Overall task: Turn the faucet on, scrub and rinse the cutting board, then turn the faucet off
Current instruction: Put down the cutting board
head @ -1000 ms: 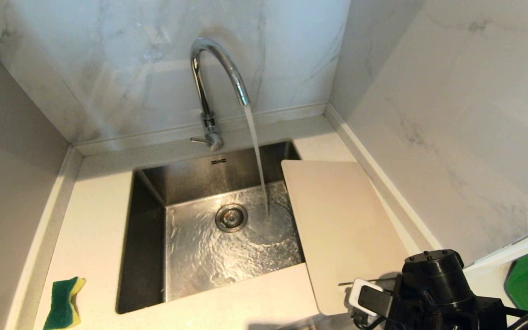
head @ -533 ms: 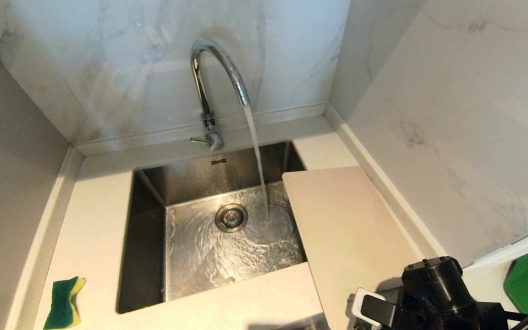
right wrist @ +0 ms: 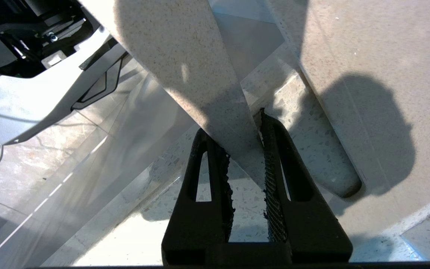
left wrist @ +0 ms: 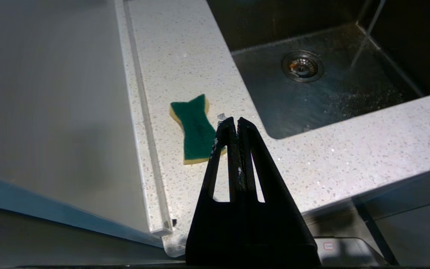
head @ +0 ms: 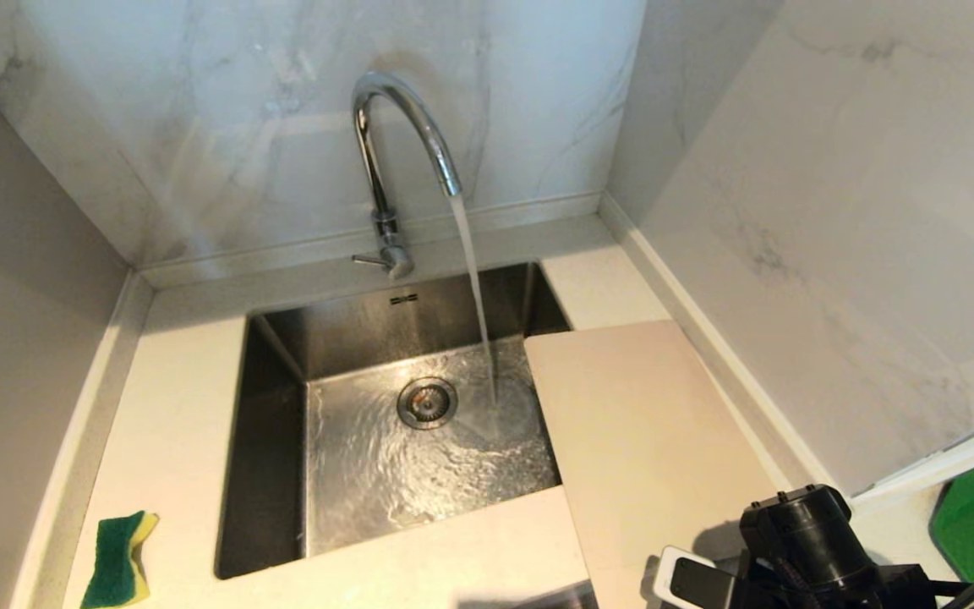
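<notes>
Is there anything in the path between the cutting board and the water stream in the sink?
Nothing visible blocks it. The cutting board lies on the counter at the sink's right edge, held by the right gripper. The stream from the faucet falls just beside its far left corner, and the basin between holds only water.

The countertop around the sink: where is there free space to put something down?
Bare countertop lies left of the sink, between its rim and the side wall, down to the sponge. A narrow strip runs behind the sink beside the faucet. The right side is crowded: the cutting board, gripped by the right gripper, covers it.
</notes>
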Robot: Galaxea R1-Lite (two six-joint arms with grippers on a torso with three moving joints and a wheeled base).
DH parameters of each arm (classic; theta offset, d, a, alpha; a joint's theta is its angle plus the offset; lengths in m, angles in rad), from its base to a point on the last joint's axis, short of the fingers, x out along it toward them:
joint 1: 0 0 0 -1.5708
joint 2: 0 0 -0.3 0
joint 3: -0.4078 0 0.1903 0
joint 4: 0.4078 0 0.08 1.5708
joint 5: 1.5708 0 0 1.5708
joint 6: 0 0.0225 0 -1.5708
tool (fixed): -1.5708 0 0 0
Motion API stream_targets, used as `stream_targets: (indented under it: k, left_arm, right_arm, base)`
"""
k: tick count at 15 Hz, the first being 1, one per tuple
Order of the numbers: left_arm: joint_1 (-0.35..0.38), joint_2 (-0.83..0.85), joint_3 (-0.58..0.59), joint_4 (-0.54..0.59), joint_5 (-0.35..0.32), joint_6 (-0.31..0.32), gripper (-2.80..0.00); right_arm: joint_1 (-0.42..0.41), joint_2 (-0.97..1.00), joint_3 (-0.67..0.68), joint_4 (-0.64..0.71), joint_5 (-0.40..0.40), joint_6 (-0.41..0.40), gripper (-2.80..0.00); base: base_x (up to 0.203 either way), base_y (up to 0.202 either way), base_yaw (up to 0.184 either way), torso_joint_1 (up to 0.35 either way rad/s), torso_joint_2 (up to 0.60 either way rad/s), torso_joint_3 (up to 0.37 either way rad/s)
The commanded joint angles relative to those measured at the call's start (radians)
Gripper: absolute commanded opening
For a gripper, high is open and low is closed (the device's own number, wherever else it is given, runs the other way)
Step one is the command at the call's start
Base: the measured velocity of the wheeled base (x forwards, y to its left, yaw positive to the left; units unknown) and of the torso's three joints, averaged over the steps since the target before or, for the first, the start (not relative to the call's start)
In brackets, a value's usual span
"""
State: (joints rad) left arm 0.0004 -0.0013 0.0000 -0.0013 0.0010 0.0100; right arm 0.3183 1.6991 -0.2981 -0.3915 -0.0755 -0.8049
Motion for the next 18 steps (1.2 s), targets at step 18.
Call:
stream_targets:
  k: [18]
  left_arm:
    - [0.001,0.0,0.0,0.0,0.001,0.001,-2.8]
  right_arm:
    - [0.001,-0.033,0.019,0.029,0.002,0.165,-2.8]
  base:
    - [0.0,0.0,0.0,0.0,0.0,0.0]
